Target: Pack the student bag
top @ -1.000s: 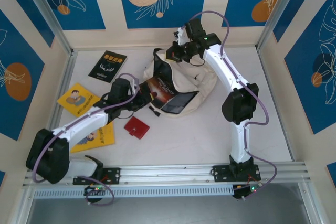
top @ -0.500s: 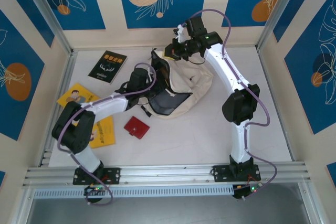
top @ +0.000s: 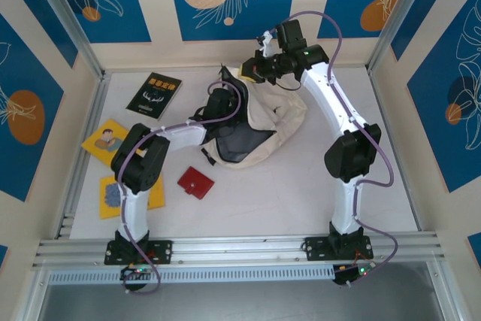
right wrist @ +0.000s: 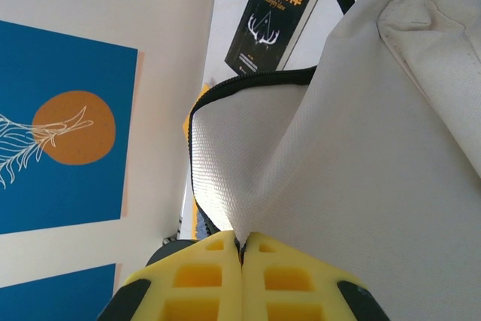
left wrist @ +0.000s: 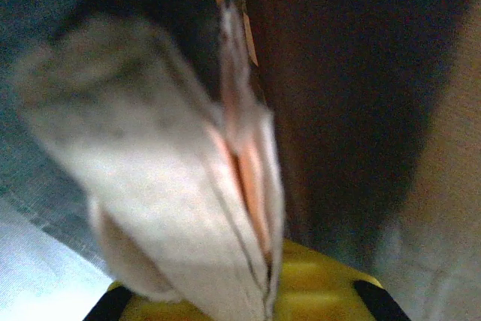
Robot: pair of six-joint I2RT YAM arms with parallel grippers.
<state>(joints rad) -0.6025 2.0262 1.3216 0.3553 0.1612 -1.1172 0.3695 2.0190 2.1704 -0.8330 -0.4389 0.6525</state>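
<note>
The cream student bag [top: 279, 119] lies at the back middle of the table with its mouth facing left. My right gripper [top: 253, 73] is shut on the bag's upper rim and holds it up; in the right wrist view the white fabric [right wrist: 353, 148] is pinched between the yellow jaws of the right gripper [right wrist: 242, 252]. My left gripper [top: 223, 103] reaches into the mouth of the bag. In the left wrist view a book [left wrist: 180, 186] stands edge-on, pages showing, in the left gripper [left wrist: 270, 291], with the bag's dark lining [left wrist: 353, 73] around it.
A black book [top: 154, 94] [right wrist: 279, 13] lies at the back left. Two yellow booklets [top: 108, 140] [top: 119, 195] lie along the left side, the nearer one partly under the left arm. A red wallet [top: 195, 183] lies in front of the bag.
My left arm has swung right and pushed the dark-covered book into the bag; the book no longer shows from above. My right gripper has lifted the rim slightly up and right.
</note>
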